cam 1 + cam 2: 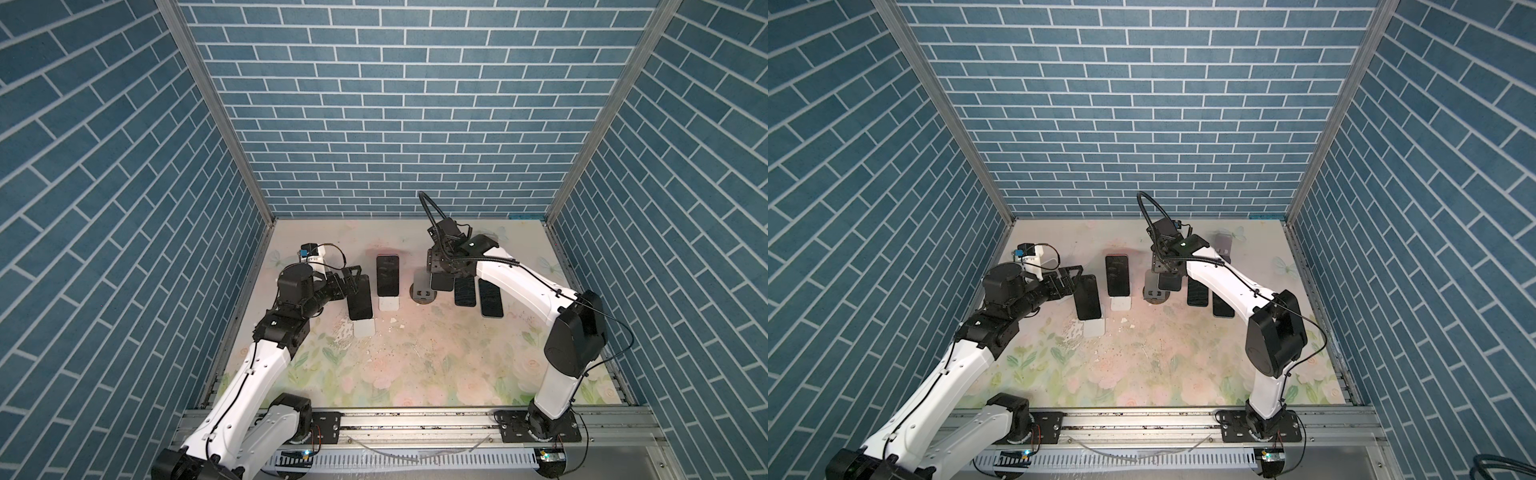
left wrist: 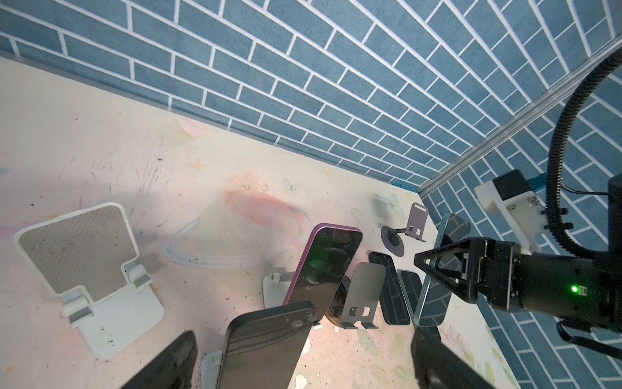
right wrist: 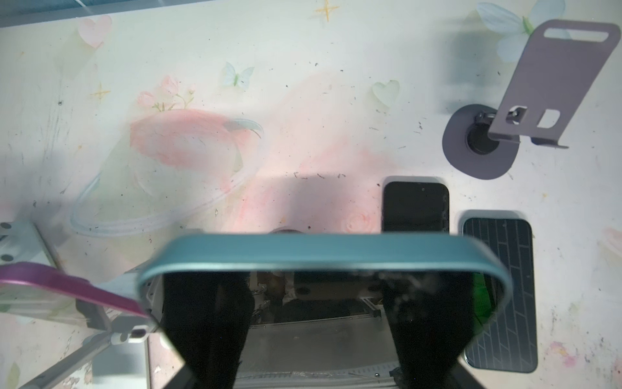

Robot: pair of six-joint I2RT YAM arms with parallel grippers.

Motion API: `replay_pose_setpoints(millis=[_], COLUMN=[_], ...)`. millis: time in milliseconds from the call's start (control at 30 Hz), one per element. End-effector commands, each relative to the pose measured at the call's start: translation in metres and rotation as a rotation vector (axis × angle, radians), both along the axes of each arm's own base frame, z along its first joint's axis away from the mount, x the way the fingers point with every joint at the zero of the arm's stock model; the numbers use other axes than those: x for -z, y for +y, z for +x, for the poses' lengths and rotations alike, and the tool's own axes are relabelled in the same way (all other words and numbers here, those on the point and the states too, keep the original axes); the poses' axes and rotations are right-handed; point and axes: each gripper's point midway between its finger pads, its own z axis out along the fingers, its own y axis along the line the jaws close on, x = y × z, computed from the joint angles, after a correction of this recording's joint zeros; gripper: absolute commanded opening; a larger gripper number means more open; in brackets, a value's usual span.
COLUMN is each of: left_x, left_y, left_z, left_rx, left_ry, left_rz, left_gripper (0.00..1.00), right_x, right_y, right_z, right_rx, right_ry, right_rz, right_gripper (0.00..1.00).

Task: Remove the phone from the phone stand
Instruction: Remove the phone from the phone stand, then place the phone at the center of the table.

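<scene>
The right fingers (image 3: 208, 320) were clamped on the teal phone (image 3: 319, 251), holding it up on end. It was off its holder. The grey stand (image 2: 365, 293) stood empty just beside those fingers, its two little hooks carrying nothing. Just past the fingers on the other side, two phones lay flat on the desk (image 1: 415, 353), side by side and close together. The dark flat phone (image 3: 415, 205) was nearer the grey stand, and the brick-mirroring phone (image 3: 501, 293) lay outside it. Farther out, a purplish-grey stand (image 3: 555, 77) on a round foot was empty too.

The left fingers (image 2: 168, 367) were spread wide apart and held nothing. The black phone (image 2: 266, 347) was just ahead of them, in line with the gap, leaning back on its white stand (image 1: 364, 329). I could not tell whether either finger touched it. Beyond those fingers a purple phone (image 2: 323, 269) leaned in another white holder (image 1: 388, 304). Well off to the side, a white cradle (image 2: 80, 249) sat by itself with nothing in it.
</scene>
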Motion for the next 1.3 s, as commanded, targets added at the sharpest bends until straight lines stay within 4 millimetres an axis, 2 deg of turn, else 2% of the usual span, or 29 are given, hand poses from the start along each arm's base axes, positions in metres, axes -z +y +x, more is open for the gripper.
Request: replay_pose_setpoints(millis=[0, 200, 433, 867, 1067, 1267], left_x=[-0.009, -0.014, -0.022, -0.034, -0.04, -0.035], left_y=[-0.004, -0.018, -0.04, -0.075, -0.087, -0.101], left_z=[0.001, 0.001, 0.007, 0.015, 0.019, 0.023], left_rx=[0.017, 0.04, 0.079, 0.143, 0.146, 0.173], left_ry=[-0.01, -0.023, -0.033, -0.037, -0.058, -0.031], left_rz=[0.043, 0.08, 0.117, 0.166, 0.156, 0.175], left_gripper=[1.0, 1.0, 1.0, 1.0, 1.0, 1.0], right_x=[-0.007, 0.003, 0.022, 0.076, 0.097, 0.119], right_y=[-0.014, -0.034, -0.044, -0.07, -0.071, -0.065], right_z=[-0.007, -0.017, -0.038, -0.101, -0.121, -0.141], right_rx=[-0.008, -0.015, -0.047, -0.013, 0.016, 0.017], right_ry=[0.011, 0.048, 0.114, 0.289, 0.327, 0.378], right_rz=[0.037, 0.005, -0.019, 0.0, 0.014, 0.026], right_gripper=[0.33, 0.33, 0.33, 0.33, 0.33, 0.33])
